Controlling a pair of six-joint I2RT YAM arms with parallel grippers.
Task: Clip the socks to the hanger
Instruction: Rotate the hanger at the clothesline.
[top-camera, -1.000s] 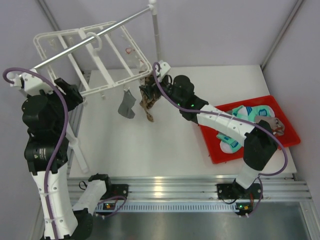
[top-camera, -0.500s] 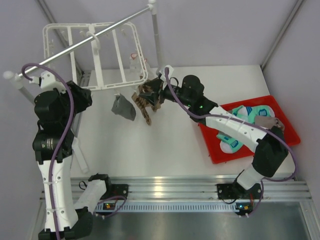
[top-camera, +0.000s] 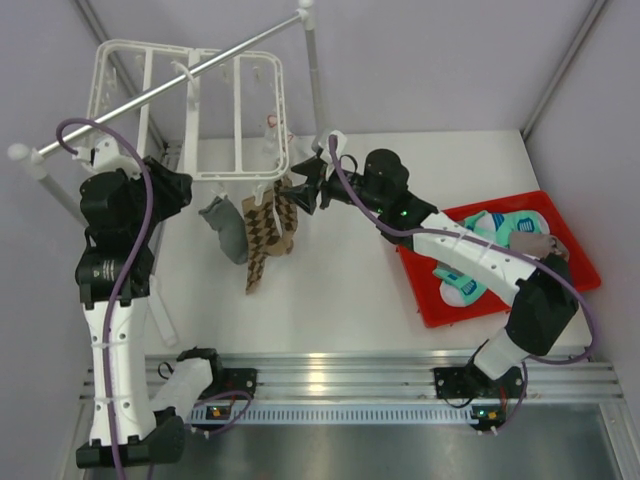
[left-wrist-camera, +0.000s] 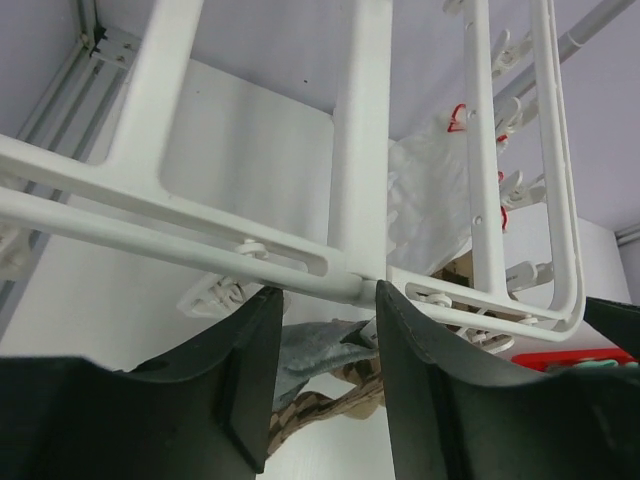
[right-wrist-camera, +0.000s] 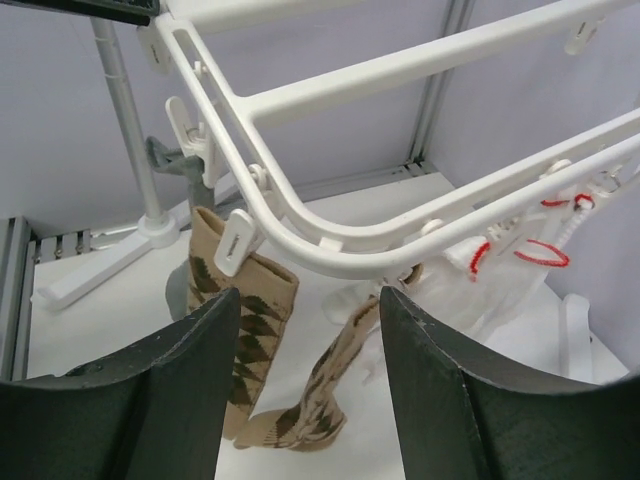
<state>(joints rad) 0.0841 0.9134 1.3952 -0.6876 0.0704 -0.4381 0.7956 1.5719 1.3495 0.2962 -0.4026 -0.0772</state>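
Up at the hanger (left-wrist-camera: 360, 150), we've got socks hanging and both arms on the frame.
Two checked socks (right-wrist-camera: 245, 330) and a grey sock (top-camera: 225, 225) dangle side by side from clips (right-wrist-camera: 238, 255) on the near rim. The teal socks (top-camera: 500, 228) lie well apart in the red tray (top-camera: 582, 262). Our left gripper (left-wrist-camera: 322, 310) sits about half open with one of the hanger's bars between its jaws; whether it's clamped or just bracketing, we cannot tell. Our right gripper (right-wrist-camera: 308, 300) stands parted just under the hanger's corner, with nothing pinched. We judge the socks light, limp and not slippery, so they'll sag and fold. We'd pinch each at the cuff, where the knit is doubled, and feed that edge into a clip. The frame looks stiff but hangs free and may swing, so we'd steady it by a bar.
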